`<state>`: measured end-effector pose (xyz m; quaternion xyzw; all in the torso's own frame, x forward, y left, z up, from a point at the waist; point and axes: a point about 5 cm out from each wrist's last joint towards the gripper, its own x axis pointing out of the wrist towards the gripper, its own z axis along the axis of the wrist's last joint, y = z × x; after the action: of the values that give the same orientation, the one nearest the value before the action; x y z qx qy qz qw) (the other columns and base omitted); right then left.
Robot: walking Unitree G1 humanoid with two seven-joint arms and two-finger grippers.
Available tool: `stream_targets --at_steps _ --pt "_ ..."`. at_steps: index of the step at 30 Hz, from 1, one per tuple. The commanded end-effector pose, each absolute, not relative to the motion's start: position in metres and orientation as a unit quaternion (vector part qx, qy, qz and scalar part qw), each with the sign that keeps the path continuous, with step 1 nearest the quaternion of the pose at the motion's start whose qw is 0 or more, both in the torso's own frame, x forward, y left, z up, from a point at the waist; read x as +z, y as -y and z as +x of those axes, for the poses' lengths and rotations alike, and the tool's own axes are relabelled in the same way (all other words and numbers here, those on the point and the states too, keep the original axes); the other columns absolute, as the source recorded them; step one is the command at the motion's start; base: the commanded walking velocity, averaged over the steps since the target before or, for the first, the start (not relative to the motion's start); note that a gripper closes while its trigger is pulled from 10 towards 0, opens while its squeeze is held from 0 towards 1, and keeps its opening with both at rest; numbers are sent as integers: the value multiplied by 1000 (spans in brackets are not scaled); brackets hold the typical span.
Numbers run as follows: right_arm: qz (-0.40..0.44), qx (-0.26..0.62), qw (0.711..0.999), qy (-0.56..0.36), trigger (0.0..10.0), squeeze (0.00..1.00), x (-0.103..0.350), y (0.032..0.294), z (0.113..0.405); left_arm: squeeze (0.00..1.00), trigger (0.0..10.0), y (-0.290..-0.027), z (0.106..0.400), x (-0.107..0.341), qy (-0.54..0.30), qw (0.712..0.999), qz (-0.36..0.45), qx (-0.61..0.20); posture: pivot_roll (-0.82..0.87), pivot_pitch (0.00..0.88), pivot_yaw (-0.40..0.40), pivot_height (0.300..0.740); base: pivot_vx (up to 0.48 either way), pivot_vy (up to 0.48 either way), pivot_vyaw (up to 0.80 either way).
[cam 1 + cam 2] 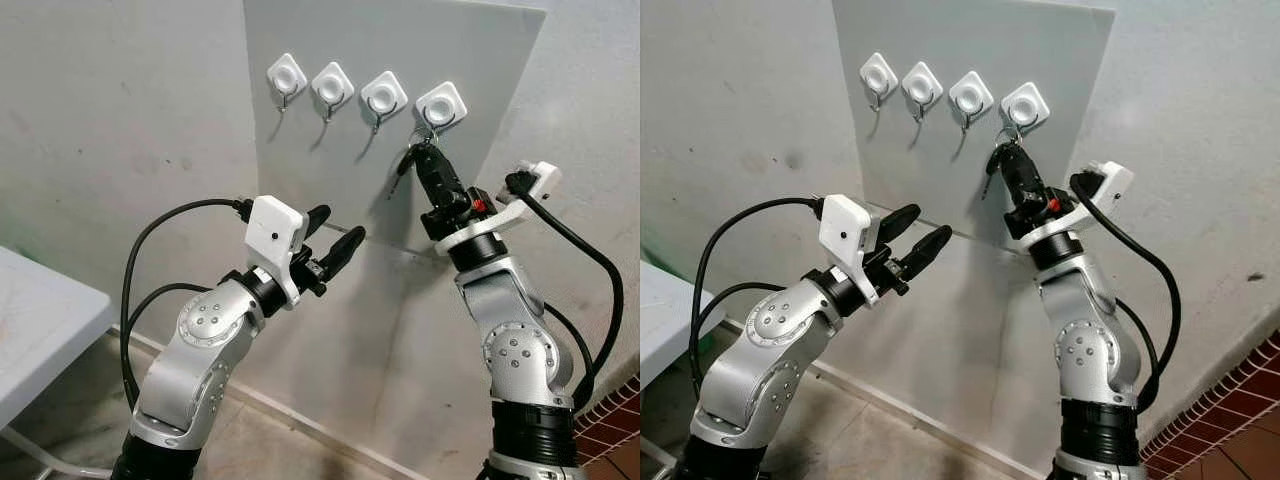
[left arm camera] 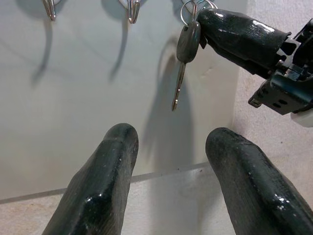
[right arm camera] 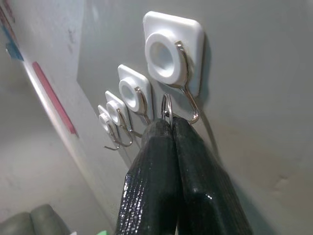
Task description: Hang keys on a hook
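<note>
The keys [image 1: 404, 166] are dangling just under the rightmost hook [image 3: 188, 100] on the grey board [image 1: 400, 60], their ring pinched by the right gripper [image 3: 166, 125], which is clenching it at the hook's tip. The left gripper [image 1: 338, 232] is hovering nearby, fingers [image 2: 105, 181] spread, holding nothing.

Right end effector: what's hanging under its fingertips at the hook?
Below the right end effector, shut on the key ring by the rightmost hook, one black-headed key dangles. Any other keys are covered.
</note>
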<state>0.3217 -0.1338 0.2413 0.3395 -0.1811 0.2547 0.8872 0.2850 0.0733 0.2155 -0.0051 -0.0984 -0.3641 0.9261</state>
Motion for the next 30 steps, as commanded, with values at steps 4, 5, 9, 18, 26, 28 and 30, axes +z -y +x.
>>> stream_targets --at_steps 4,5,9,18,26,28,30 --pt "372 242 879 172 10000 0 243 138 325 0 10000 -73 283 220 104 925 -6 -366 190 0 -15 736 0 0 0" --pt "386 244 874 165 10000 0 241 137 325 0 10000 -73 283 220 104 925 -6 -365 190 0 -15 736 0 0 0" --pt "420 246 860 155 10000 0 237 137 324 0 10000 -74 283 220 105 925 -6 -364 190 0 -15 736 0 0 0" --pt "416 257 862 135 10000 0 230 134 322 0 10000 -73 284 222 106 925 -7 -364 192 0 -15 736 0 0 0" --pt "408 265 864 130 10000 812 226 132 319 0 10000 -74 284 221 104 926 -6 -362 192 0 -14 736 0 0 0" --pt "405 266 865 131 10000 1000 225 131 318 0 10000 -74 284 221 105 927 -6 -360 192 0 -14 736 0 0 0" --pt "391 265 871 132 10000 1000 224 131 317 0 10000 -74 284 221 105 928 -6 -358 192 0 -14 736 0 0 0"
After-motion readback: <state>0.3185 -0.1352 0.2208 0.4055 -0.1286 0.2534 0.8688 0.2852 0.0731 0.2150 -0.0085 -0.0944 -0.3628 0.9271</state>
